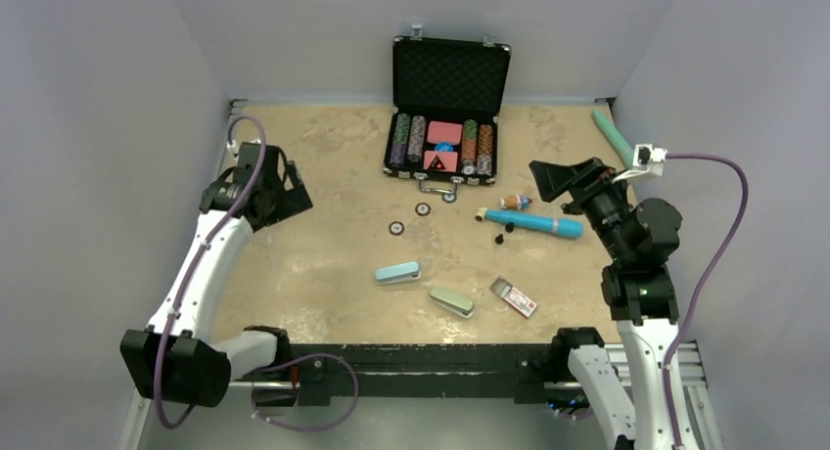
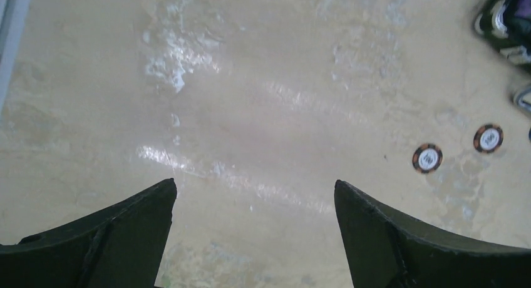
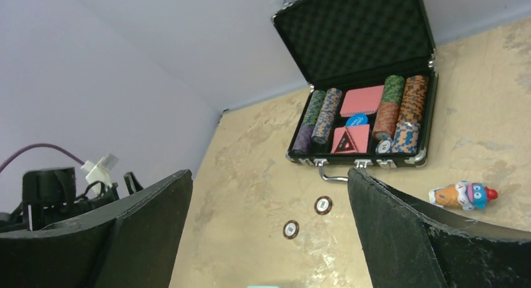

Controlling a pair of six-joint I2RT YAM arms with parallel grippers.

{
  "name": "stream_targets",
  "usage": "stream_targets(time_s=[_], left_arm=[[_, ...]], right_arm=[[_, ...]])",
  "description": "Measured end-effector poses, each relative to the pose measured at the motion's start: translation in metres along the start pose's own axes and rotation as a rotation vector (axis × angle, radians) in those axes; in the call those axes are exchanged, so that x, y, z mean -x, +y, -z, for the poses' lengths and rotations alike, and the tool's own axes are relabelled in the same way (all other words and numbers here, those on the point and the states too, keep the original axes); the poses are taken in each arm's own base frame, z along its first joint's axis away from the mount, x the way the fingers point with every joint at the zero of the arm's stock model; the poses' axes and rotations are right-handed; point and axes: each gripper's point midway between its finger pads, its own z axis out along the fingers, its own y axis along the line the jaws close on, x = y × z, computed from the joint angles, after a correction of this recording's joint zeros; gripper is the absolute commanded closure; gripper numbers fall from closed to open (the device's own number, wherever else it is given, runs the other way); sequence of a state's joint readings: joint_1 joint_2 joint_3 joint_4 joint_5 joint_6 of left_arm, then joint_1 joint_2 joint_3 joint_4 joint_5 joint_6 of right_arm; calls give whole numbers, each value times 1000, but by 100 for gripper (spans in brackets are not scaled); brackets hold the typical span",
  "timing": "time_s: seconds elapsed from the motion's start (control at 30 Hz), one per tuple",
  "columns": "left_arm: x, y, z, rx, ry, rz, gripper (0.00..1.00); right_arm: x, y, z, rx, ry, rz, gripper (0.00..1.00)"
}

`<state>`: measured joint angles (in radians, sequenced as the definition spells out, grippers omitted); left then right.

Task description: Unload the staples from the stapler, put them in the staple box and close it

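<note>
Tabletop (image 1: 313, 264) open left of teal stapler (image 1: 397, 272); grey stapler (image 1: 451, 300), box (image 1: 514, 296) near its right

Stapler (image 1: 451, 300) left of small box (image 1: 514, 297)

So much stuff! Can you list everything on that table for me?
Poker chip case: one, black, open, far centre.
Loose chips: three, orange-black, before the case.
Toy figure: one, multicoloured, right of centre.
Blue tube: one, beside the toy.
Green cylinder: one, far right corner.
Light blue stapler: one, near centre.
Grey-green stapler: one, beside it.
Staple box: one, red-white, right of staplers.
Left gripper: black, open, left side.
Right gripper: black, open, right side.
</note>
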<state>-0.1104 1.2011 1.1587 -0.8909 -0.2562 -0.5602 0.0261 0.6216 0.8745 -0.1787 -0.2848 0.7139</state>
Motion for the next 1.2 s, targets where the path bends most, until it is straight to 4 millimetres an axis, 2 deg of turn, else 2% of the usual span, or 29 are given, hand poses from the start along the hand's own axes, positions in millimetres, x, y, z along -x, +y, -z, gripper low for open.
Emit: stream_targets(time_s=[0.07,0.2,0.37,0.47,0.6,0.77,1.0,1.2], left_arm=[[-21,1,8,-27,52,-15,0],[-43,-10,25,-141,91,-39,0],[-81,-40,41,-312,178,-172,0],[-108,-62,54,-422,238,-299,0],[-130,-79,62,-487,298,-457,0],[-147,-105,63,-547,345,-631,3],[-179,-138,59,-652,370,-805,1],[-209,-164,36,-690,415,-936,4]], right_arm=[[-4,3,1,23,21,16,2],[-14,8,1,54,74,35,1],[-21,3,-5,8,144,57,1],[-32,0,-11,-11,214,67,1],[-50,-11,-21,-45,322,78,1],[-77,-36,-19,-108,438,90,1],[-82,-33,-1,-84,433,113,2],[-89,-36,5,-88,449,112,2]])
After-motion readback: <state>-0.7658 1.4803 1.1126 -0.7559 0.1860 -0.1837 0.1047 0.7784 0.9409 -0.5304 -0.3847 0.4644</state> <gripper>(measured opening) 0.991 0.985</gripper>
